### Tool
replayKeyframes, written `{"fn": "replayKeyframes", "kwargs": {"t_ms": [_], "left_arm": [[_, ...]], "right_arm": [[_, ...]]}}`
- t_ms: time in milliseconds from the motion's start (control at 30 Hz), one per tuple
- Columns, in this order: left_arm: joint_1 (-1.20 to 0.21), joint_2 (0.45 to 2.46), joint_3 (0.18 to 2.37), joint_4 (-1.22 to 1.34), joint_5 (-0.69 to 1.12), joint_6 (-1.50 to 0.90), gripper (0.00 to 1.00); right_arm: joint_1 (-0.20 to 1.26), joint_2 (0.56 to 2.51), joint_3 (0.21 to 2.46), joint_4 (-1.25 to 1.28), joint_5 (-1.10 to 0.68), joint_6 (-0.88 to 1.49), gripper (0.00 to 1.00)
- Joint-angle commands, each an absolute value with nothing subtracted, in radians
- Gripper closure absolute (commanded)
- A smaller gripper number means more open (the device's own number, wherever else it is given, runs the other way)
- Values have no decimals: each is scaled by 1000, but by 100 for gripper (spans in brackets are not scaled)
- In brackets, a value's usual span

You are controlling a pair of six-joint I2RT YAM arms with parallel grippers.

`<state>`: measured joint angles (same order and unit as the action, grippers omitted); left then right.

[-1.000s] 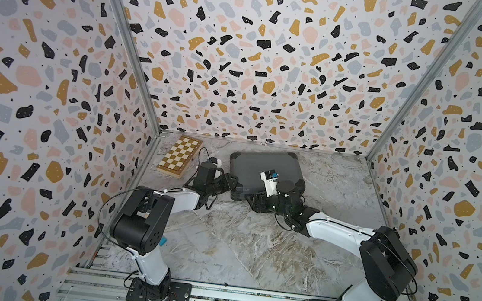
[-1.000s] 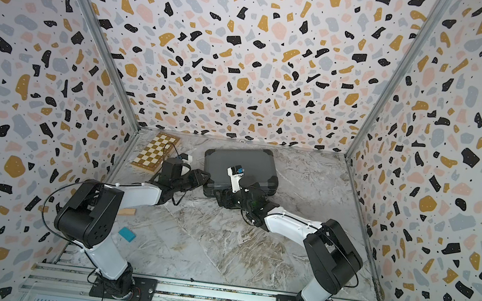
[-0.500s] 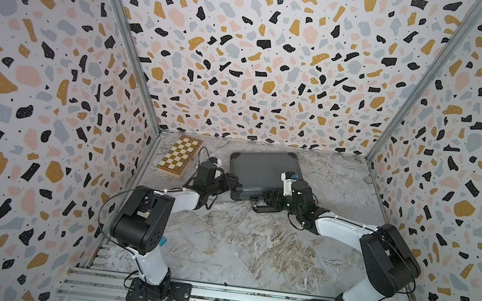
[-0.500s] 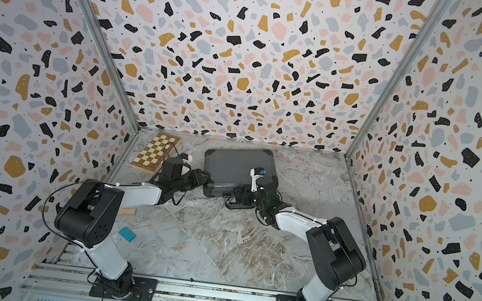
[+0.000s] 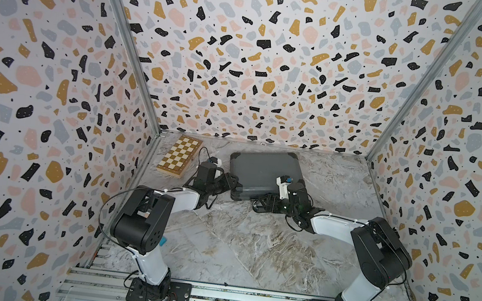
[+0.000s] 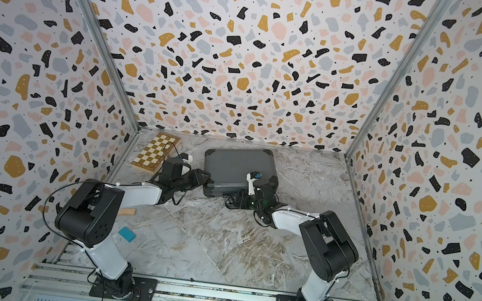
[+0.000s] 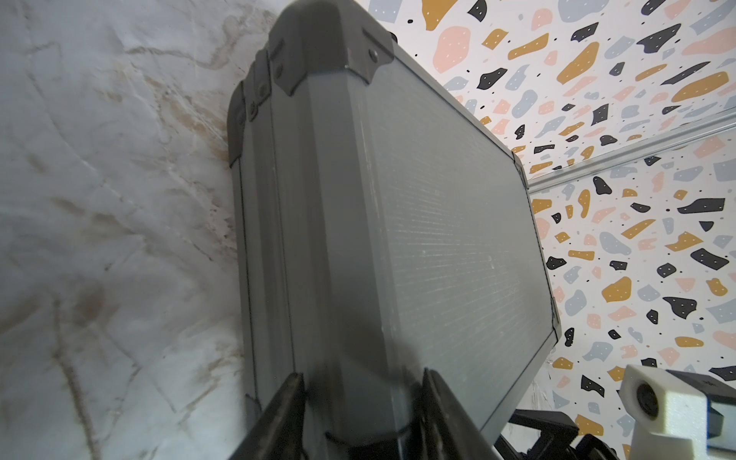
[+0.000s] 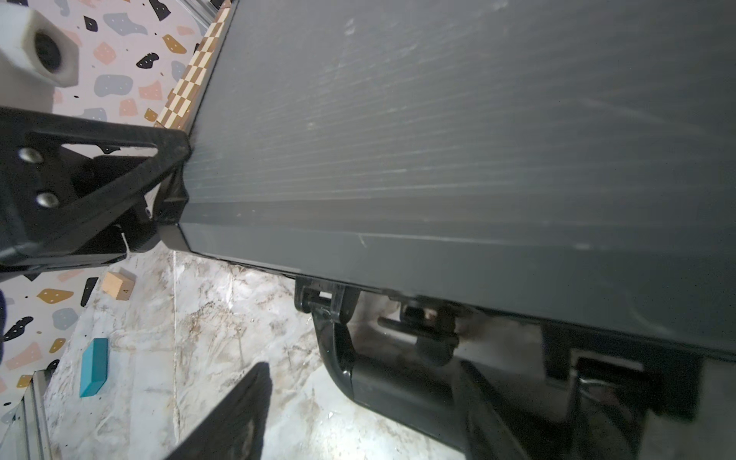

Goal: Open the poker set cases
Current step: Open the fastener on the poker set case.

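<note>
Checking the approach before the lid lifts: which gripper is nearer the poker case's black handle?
Right. The right gripper is open right at the handle on the poker case; the left gripper clamps a near corner, away from the handle.

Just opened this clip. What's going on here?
Two robot arms are working on the grey case, which lies flat and closed at the back of the table. The left hand is clamped on its near corner, apparently steadying it. The right hand is open at the front edge, with a finger on either side of the handle, not gripping. Nothing touches the chessboard beside the case.
</note>
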<state>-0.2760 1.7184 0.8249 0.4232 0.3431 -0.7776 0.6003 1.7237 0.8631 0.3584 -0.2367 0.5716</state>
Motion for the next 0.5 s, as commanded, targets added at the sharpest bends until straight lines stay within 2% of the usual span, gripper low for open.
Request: {"fn": "replayKeyframes", "kwargs": {"t_ms": [0, 467], "left_arm": [[-269, 1788, 790, 209, 279, -752, 53], [-269, 1787, 789, 209, 278, -750, 53]], "right_arm": [[602, 1731, 919, 339, -255, 559, 26], [644, 1757, 988, 325, -325, 537, 26]]}}
